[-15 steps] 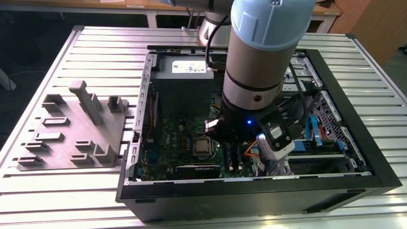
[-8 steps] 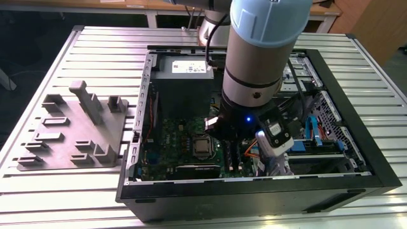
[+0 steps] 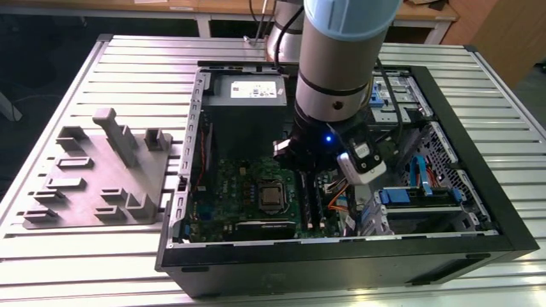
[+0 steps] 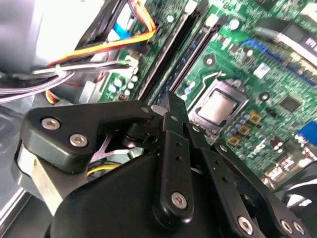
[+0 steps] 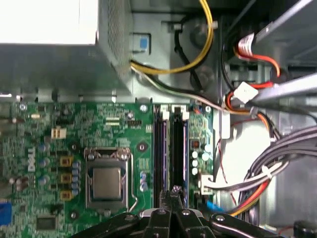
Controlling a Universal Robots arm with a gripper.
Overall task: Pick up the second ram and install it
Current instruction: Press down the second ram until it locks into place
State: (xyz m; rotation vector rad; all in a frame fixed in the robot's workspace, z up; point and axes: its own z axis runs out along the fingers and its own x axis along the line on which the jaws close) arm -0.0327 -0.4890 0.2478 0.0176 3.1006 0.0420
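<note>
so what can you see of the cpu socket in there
The cpu socket is a square, silvery metal plate held in a grey metal frame, with a thin wire lever running along one side. Its top is bare, with nothing mounted over it. It lies flat on the green motherboard inside the open case, beside the long black memory slots but apart from them. Small yellow and blue components sit along its other side.

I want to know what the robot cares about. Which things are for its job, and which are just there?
For the job:
gripper, shut
second ram, seemingly in the slot under it
motherboard

Just there:
grey tray beside the computer case
yellow cable
processor socket
</note>
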